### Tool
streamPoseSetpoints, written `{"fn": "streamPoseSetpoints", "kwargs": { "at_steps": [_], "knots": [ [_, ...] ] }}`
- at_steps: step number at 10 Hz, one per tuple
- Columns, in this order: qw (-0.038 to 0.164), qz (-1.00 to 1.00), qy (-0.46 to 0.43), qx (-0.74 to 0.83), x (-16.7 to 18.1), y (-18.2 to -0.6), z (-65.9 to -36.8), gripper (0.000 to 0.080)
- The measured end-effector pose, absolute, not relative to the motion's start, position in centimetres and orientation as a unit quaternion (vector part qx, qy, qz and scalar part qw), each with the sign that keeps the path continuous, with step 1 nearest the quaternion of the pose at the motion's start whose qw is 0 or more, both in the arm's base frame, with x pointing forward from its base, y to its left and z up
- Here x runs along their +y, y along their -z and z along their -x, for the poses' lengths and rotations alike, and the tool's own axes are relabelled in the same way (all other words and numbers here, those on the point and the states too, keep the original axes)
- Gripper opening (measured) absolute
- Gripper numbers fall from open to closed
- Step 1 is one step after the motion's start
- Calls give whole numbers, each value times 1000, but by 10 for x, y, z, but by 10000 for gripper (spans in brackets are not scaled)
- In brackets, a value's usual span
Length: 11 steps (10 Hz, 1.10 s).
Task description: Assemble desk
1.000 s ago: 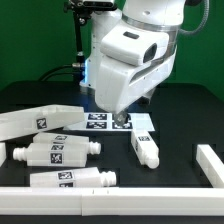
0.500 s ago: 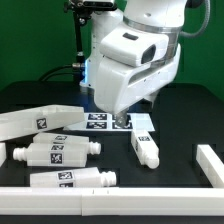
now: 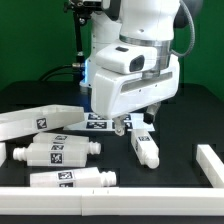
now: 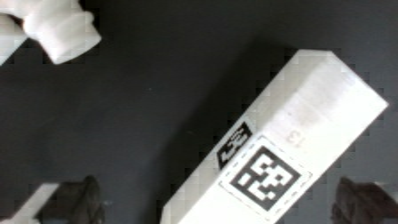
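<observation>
Wrist came down and turned a little since a second ago, and my gripper (image 3: 134, 124), jaws spread and empty, hangs over the far end of the lone desk leg (image 3: 145, 148), which lies on the table (image 3: 190, 118) with its long axis skewed to my jaws.

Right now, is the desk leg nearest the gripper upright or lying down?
Lying down: the desk leg rests on its long side, tag facing up.

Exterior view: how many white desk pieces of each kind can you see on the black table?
Blocky white plastic legs with square tags: 4
Flat white rectangular plastic slab: 1
Total: 5
</observation>
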<state>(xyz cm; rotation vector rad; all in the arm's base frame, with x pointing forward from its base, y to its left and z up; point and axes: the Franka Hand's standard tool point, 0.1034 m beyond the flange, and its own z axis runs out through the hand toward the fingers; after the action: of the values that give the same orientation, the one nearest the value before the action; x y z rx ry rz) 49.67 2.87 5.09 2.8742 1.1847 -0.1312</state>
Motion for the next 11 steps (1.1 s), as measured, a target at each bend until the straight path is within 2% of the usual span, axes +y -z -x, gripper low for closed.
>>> {"fn": "streamPoseSetpoints", "kwargs": {
  "at_steps": [2,4,5,6,11],
  "knots": [
    [15,-924,43,381,29,-50,-496,650],
    [15,-949,6,315,34,-52,-492,650],
    [5,-970,-9,241,37,-51,-489,650],
    [-6,-981,-16,192,38,-46,-489,650],
    [-12,-981,-16,192,48,-14,-482,650]
  ]
}}
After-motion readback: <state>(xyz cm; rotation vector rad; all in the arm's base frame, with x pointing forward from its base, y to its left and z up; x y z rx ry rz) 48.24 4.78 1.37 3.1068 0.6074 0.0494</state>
